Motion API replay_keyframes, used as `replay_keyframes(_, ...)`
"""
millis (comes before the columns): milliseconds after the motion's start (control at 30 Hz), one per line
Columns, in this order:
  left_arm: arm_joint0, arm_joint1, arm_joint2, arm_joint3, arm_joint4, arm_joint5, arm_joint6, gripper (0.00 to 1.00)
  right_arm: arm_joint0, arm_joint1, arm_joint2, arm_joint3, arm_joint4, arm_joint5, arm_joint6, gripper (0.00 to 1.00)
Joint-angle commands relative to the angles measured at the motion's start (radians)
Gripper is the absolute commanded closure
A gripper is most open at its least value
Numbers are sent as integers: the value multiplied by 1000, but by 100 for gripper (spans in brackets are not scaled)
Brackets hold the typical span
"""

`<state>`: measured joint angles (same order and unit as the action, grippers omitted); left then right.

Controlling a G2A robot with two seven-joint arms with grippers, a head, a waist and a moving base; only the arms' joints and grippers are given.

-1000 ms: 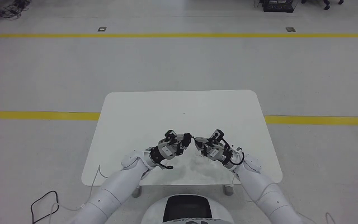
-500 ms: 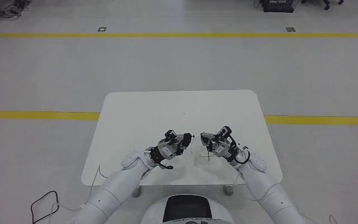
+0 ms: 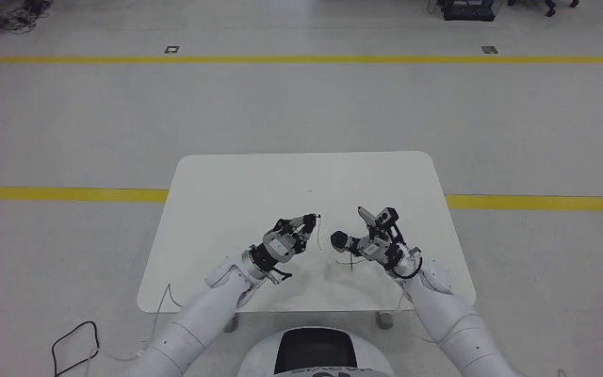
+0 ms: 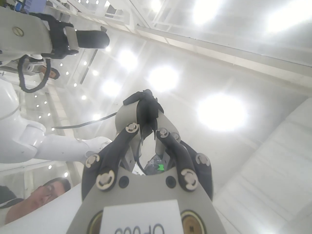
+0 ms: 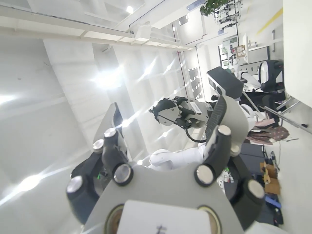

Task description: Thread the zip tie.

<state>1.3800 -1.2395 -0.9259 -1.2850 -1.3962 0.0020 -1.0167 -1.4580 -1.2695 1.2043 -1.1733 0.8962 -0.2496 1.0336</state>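
White table (image 3: pixel 236 188) stands on a pale floor (image 3: pixel 94 122) crossed by yellow stripes (image 3: pixel 283 59), and both arms hold their wrists over its near half, just apart from each other. The left gripper (image 3: pixel 308 221) has its fingers pressed together on the black zip tie (image 3: pixel 318 236), pinching it near one end. From that pinch the thin strap hangs free in a shallow curve toward the right arm, in the gap between the two grippers. In the left wrist view the closed left gripper (image 4: pixel 146 107) points up at the ceiling lights, and the zip tie (image 4: pixel 82 123) trails out sideways from the fingertips as a slim dark line. The right gripper (image 3: pixel 352 229) is spread wide with nothing between its fingers, and it sits close beside the strap without touching it. In the right wrist view the right gripper (image 5: pixel 165 120) frames the left gripper (image 5: pixel 178 115) farther off between its fingers (image 5: pixel 219 115). Whether the strap's loose end reaches the tabletop cannot be told.
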Motion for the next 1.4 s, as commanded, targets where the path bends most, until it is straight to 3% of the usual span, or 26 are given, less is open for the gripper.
replay_keyframes(0,9,-1,-7,-7,-15,-5,21,100,-15,6,21,-30,-39,-32,-21,0)
replay_keyframes(100,25,1,-24,-28,-17,-34,50,100,-47,14,50,-87,-83,-82,-48,0)
replay_keyframes(167,28,3,-32,-43,6,-57,38,100,-47,14,50,-87,-83,-82,-48,0)
replay_keyframes(367,28,3,-32,-43,6,-57,38,100,-47,14,50,-87,-83,-82,-48,0)
replay_keyframes(400,30,3,-34,-48,6,-65,61,100,-47,14,50,-91,-89,-82,-61,0)
replay_keyframes(567,66,7,-69,-119,25,-132,93,100,-69,15,58,-138,-125,-90,-111,0)
replay_keyframes(633,91,11,-90,-155,38,-158,140,100,-81,17,66,-156,-135,-90,-123,0)
replay_keyframes(867,188,31,-166,-294,63,-165,160,100,-106,18,78,-194,-152,-90,-137,0)
replay_keyframes(1367,188,31,-166,-294,63,-165,160,100,-106,18,78,-194,-152,-90,-137,0)
